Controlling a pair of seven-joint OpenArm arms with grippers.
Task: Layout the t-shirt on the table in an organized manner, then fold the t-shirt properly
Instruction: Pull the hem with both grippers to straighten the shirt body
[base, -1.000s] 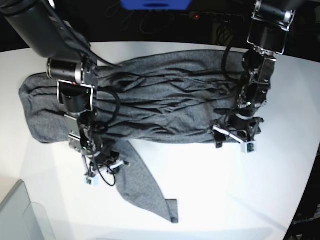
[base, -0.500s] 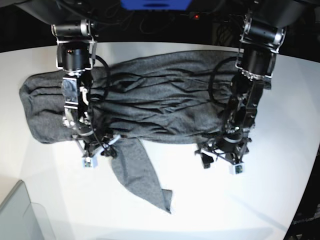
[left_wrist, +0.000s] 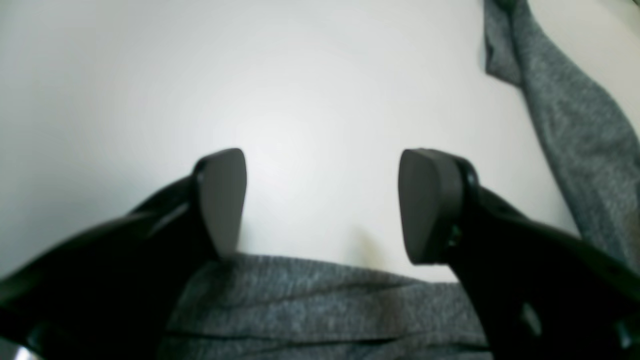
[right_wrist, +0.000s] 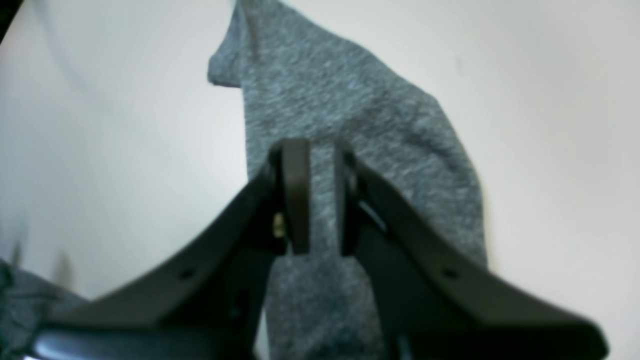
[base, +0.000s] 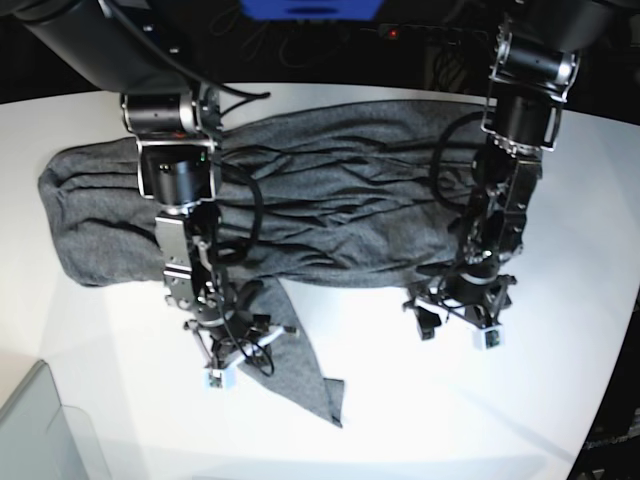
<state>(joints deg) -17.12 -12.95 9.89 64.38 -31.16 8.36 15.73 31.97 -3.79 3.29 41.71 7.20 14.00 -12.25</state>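
Note:
The dark grey t-shirt (base: 330, 210) lies spread and wrinkled across the white table (base: 400, 420). One long sleeve (base: 295, 370) trails toward the near edge. My right gripper (base: 238, 352) sits at the upper part of that sleeve. In the right wrist view its fingers (right_wrist: 295, 195) stand almost together, with sleeve fabric (right_wrist: 350, 110) lying flat below the narrow gap. My left gripper (base: 458, 325) hangs open over bare table just off the shirt's near hem. In the left wrist view its pads (left_wrist: 430, 205) are wide apart, with the hem (left_wrist: 320, 310) below them.
A translucent grey bin corner (base: 40, 430) sits at the near left of the table. The table's curved edge runs down the right side (base: 615, 380). Dark cables and equipment line the far edge.
My left gripper slid off the shirt body toward the near edge onto bare table, staying open. My right gripper shifted along the sleeve, and the sleeve's loose end drew in a little.

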